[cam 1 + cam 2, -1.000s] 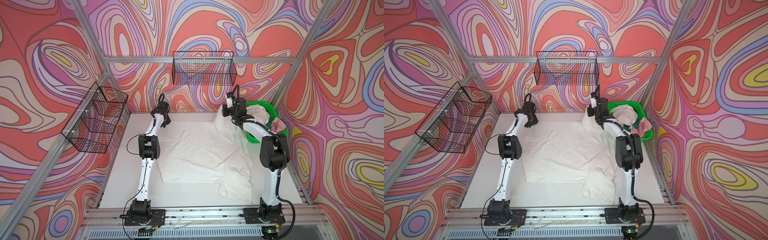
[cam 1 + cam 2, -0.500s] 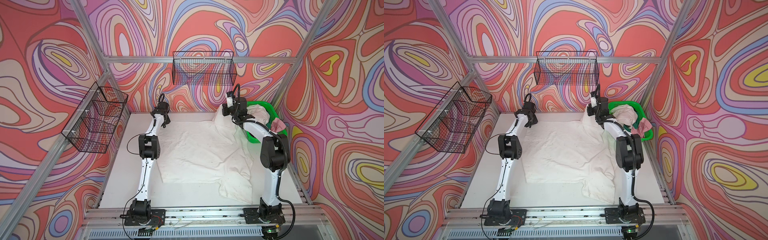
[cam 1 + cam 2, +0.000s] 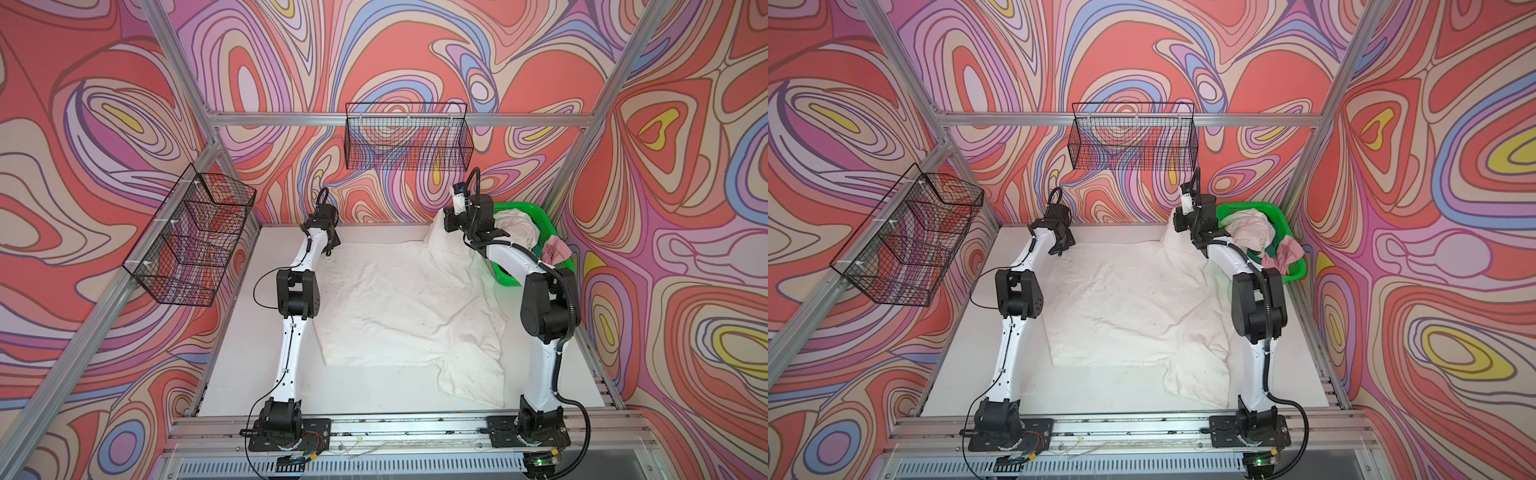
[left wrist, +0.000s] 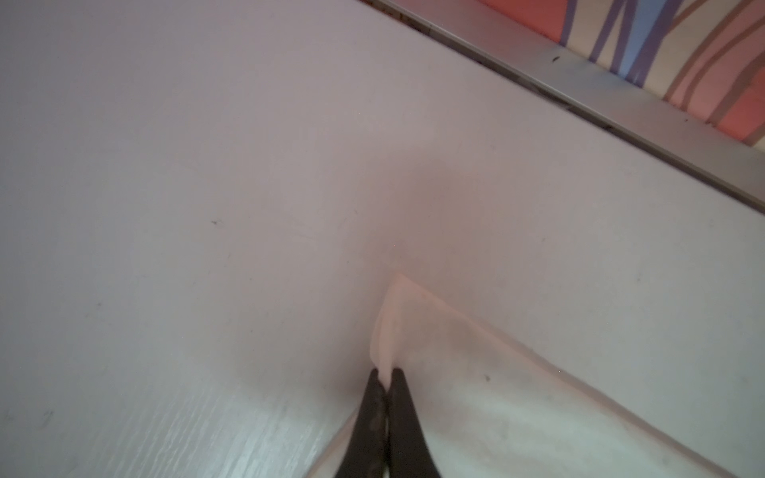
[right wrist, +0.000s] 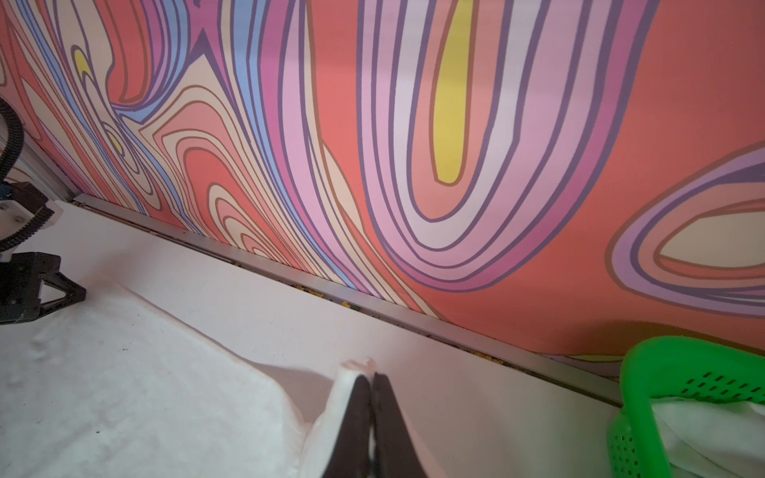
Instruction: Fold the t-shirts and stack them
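A large white t-shirt (image 3: 407,299) (image 3: 1133,307) with tiny black specks lies spread over the white table in both top views. My left gripper (image 3: 330,249) (image 4: 387,374) is down at its far left corner, with the jaws shut on a pinch of the cloth (image 4: 476,372). My right gripper (image 3: 446,222) (image 5: 370,378) is shut on the far right corner, which is held up off the table as a peak of cloth (image 5: 339,397). A crumpled white t-shirt (image 3: 517,230) and a pale pink one (image 3: 555,249) sit in the green basket (image 3: 536,210).
The green basket (image 3: 1246,206) stands in the far right corner, close behind my right arm. Black wire baskets hang on the back wall (image 3: 407,143) and the left wall (image 3: 191,245). A metal rail (image 5: 414,323) runs along the table's far edge.
My left gripper has closed on the shirt's far left corner. The right gripper still holds its raised corner and has barely moved.
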Available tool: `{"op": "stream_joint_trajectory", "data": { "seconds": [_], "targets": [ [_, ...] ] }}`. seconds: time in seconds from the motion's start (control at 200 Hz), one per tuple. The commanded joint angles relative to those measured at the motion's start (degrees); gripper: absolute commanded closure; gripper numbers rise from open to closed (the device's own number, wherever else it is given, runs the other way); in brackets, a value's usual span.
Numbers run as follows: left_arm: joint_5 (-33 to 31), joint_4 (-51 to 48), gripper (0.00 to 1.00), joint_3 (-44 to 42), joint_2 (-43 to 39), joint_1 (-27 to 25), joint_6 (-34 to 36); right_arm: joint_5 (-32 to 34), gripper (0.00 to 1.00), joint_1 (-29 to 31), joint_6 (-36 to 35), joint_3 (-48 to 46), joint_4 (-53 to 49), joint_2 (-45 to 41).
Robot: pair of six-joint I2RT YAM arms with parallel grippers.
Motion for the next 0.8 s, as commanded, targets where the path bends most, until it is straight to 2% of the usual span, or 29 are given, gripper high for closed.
{"op": "stream_joint_trajectory", "data": {
  "seconds": [0.0, 0.16, 0.325, 0.511, 0.661, 0.796],
  "targets": [
    [-1.5, 2.0, 1.00, -5.4, -4.1, 0.0, 0.8, -0.2, 1.00, 0.3, -0.8, -0.7, 1.2, -3.0],
    [-5.0, 9.6, 1.00, -15.7, -12.0, -0.9, 5.2, 1.8, 1.00, 0.3, -1.4, -1.3, 1.4, -3.7],
    [-4.6, 25.9, 1.00, -35.4, -22.6, -0.9, 6.8, 4.5, 1.00, 0.3, -1.3, -1.7, 1.0, -4.2],
    [-3.4, 37.6, 1.00, -47.3, -29.2, -1.6, 9.1, 6.7, 1.00, 0.2, 0.3, -5.0, 2.2, -7.4],
    [-6.7, 50.0, 1.00, -59.6, -35.8, -3.2, 12.2, 8.9, 1.00, 0.2, 2.0, -8.7, 2.2, -10.5],
    [-7.3, 59.7, 1.00, -70.5, -42.1, -3.4, 10.5, 10.3, 1.00, 0.2, 3.6, -12.9, 2.4, -14.6]
  ]
}}
